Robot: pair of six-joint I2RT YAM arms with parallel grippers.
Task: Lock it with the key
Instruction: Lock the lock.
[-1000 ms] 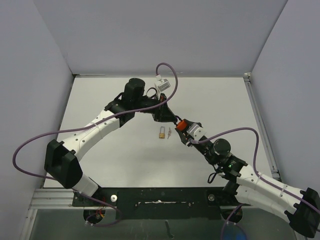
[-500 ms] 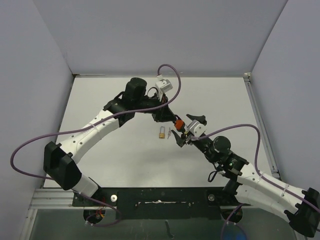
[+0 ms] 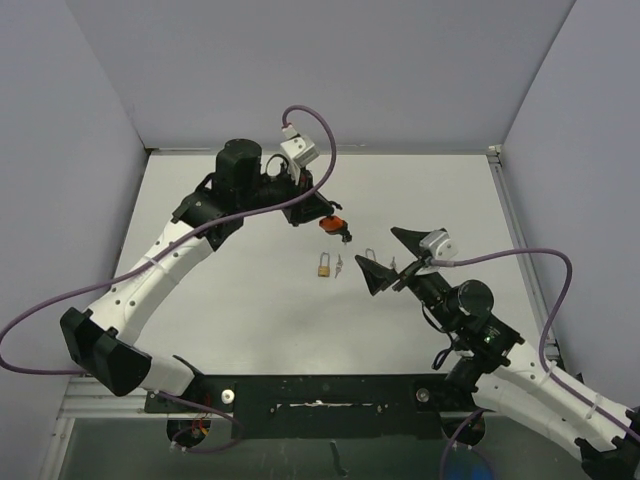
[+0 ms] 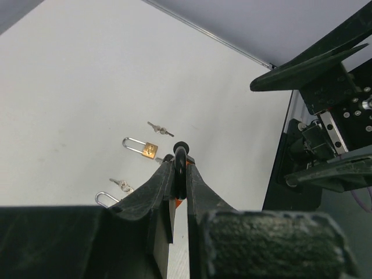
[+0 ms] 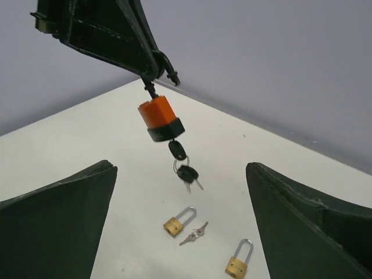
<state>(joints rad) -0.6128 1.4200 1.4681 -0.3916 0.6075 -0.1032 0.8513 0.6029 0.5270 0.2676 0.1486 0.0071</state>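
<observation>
- The left claw (image 4: 179, 164) was pressed together on the metal loop at the top of the orange lock (image 5: 160, 119). The lock hung in the air under it, high above the table (image 3: 260, 310).
- A black-headed key (image 5: 178, 150) hung right under the orange lock, touching its bottom. It looked like it was stuck in the keyhole. A second key (image 5: 189, 173) dangled on the same ring, just below the first one.
- Down on the table, under the orange lock, lay a small gold lock (image 5: 174, 224). Some loose keys (image 5: 193, 232) lay just beside it. The other gold lock (image 5: 239, 261) lay down there too, a bit more to the right of the orange lock.
- The right claw (image 3: 392, 258) was spread wide and held nothing. It was to the right of the orange lock and about level with it, high above the table. It was not touching the orange lock or its keys.
- I think the job was only part done. The orange lock was picked up and the key seemed to be in it. That part looked finished.
- The free end of the metal loop was out of the orange lock.
- I think the black-headed key had already been turned. The left claw had to hold the orange lock steady, since it hung loose and could swing.
</observation>
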